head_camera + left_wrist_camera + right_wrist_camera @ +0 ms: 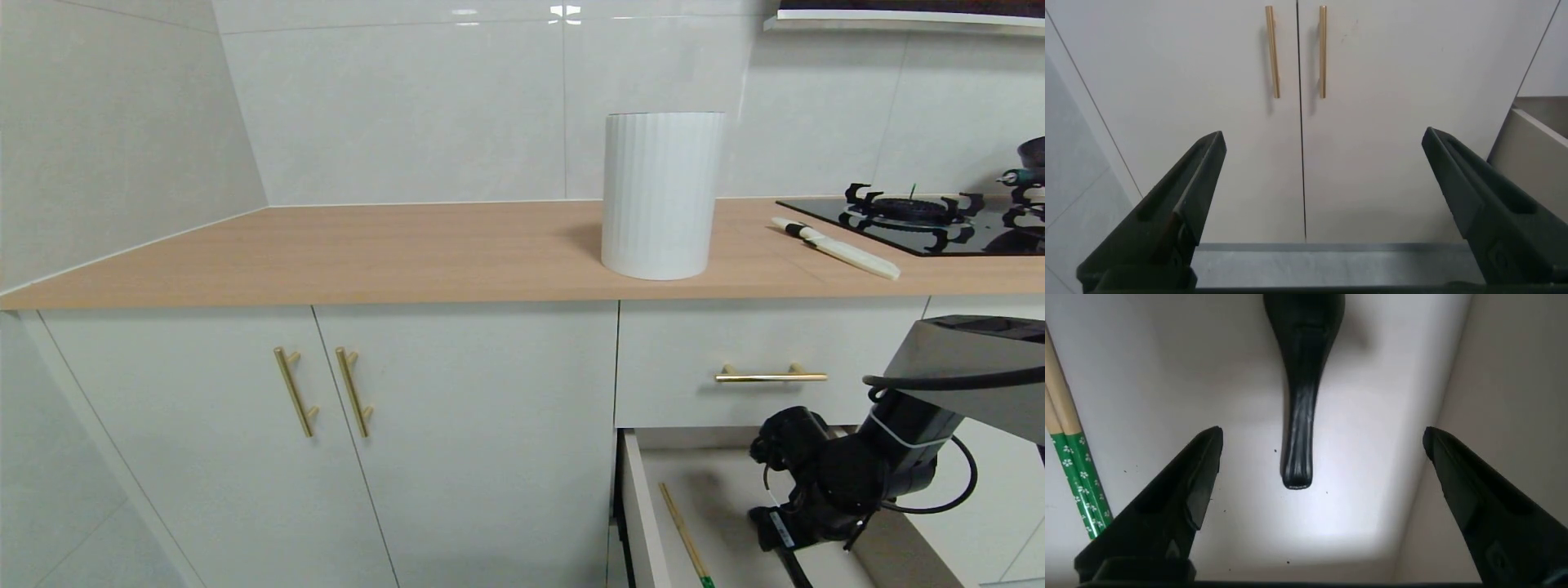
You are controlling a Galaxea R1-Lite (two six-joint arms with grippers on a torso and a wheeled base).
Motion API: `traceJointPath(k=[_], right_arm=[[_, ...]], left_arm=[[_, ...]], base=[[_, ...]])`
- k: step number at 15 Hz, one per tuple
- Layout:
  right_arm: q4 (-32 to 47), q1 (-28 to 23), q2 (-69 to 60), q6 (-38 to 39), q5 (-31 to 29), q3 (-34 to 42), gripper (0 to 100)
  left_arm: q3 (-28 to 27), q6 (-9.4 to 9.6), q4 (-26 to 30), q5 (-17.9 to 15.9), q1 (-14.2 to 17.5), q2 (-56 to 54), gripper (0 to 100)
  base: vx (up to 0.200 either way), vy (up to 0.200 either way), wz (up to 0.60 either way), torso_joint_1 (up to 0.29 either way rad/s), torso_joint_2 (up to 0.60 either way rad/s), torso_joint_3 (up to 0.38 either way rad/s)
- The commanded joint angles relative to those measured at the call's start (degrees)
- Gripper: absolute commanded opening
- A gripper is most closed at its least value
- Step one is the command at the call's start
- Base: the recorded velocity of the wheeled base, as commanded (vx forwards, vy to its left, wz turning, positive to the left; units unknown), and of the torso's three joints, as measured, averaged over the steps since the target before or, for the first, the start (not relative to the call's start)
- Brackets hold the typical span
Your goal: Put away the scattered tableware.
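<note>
Where the right gripper (1320,447) hangs: above the floor of the open drawer (643,506), at the lower right of the head view (780,531), pointing down into it.
Right gripper state: both fingers spread wide, nothing held.
Black spoon (1300,392): lies flat on the pale drawer floor; its handle end falls between the two spread fingers, which stand well apart from it on either side.
Chopsticks (1065,457): a light wooden pair with green patterned ends, lying side by side on the same drawer floor, beyond one finger and apart from the spoon; in the head view (684,539) they run along the drawer's left wall toward the bottom edge of the frame.
Left gripper (1323,143): wide open and empty, facing the double cabinet doors (1372,163) and their two upright gold handles (1272,51).
Closed drawer front (767,359): directly above the open drawer, right of centre, with a horizontal gold handle.
Countertop (367,253): a wood-toned band across the middle of the frame.
White ribbed canister (661,196): upright on the countertop, just right of centre.
Knife (834,247): cream coloured, lying flat on the countertop at the right, between the canister and the hob.
Hob (914,216): black glass with burner grates, at the right edge.
</note>
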Motion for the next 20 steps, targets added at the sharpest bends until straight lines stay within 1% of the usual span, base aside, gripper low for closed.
traceJointPath(k=[1, 3, 7, 8, 10, 12, 13, 14, 15, 16, 17, 18, 20], right_arm=[[-0.01, 0.03, -0.15, 0.08, 0.03, 0.09, 100], [-0.01, 0.12, -1.55, 0.08, 0.03, 0.44, 100], [0.51, 0.39, -11.4, 0.08, 0.47, 3.43, 100], [0.51, 1.18, -16.23, 0.08, 1.35, 4.75, 100], [0.6, 3.2, -23.35, 0.08, 5.22, 7.21, 100], [3.41, 5.04, -29.76, -0.01, 6.19, 8.35, 100], [8.86, 6.71, -34.95, -0.01, 6.45, 7.91, 100], [12.2, 8.12, -39.08, -0.1, 7.15, 7.82, 100], [13.61, 8.91, -41.19, -0.19, 7.68, 7.82, 100], [16.16, 11.02, -44.79, -0.36, 7.95, 7.82, 100], [17.3, 11.72, -45.85, -0.36, 7.95, 7.82, 100], [20.47, 13.39, -48.05, -0.54, 7.95, 7.47, 100], [23.8, 14.27, -49.45, -0.62, 7.86, 6.94, 100]], left_arm=[[0.0, -0.01, -0.01, 0.06, 0.07, -0.02, 100], [0.0, -0.01, -0.01, -0.03, 0.07, -0.02, 100], [0.0, -0.01, -0.01, 0.06, -0.02, -0.02, 100], [0.0, -0.01, -0.01, 0.06, 0.07, -0.02, 100], [0.0, -0.01, -0.01, 0.06, 0.07, -0.02, 100], [0.0, 0.08, -0.01, -0.03, 0.07, -0.02, 100], [0.0, 1.22, -0.01, -0.03, 0.07, -0.02, 100], [0.0, 0.96, -0.01, -0.03, -0.02, -0.02, 100], [0.0, 0.87, -0.01, -0.03, 0.07, -0.02, 100], [0.0, 0.26, -0.01, -0.03, -0.02, -0.02, 100], [0.0, 0.17, -0.01, -0.03, -0.02, -0.02, 100], [0.0, 0.08, -0.01, -0.03, -0.02, -0.02, 100], [0.0, -0.01, -0.01, -0.03, -0.02, -0.02, 100]], base=[[0.0, 0.0, 0.0, 0.0, 0.0, 0.0], [0.0, 0.0, 0.0, 0.0, 0.0, 0.0], [0.0, 0.0, 0.0, 0.0, 0.0, 0.0], [0.0, 0.0, 0.0, 0.0, 0.0, 0.0], [0.0, 0.0, 0.0, 0.0, 0.0, 0.0], [0.0, 0.0, 0.0, 0.0, 0.0, 0.0], [0.0, 0.0, 0.0, 0.0, 0.0, 0.0], [0.0, 0.0, 0.0, 0.0, 0.0, 0.0], [0.0, 0.0, 0.0, 0.0, 0.0, 0.0], [0.0, 0.0, 0.0, 0.0, 0.0, 0.0], [-0.2, 0.0, 0.0, 0.012, 0.0, 0.007], [-0.2, 0.0, 0.0, 0.002, 0.0, 0.002], [-0.2, 0.0, 0.0, 0.002, 0.0, 0.007]])
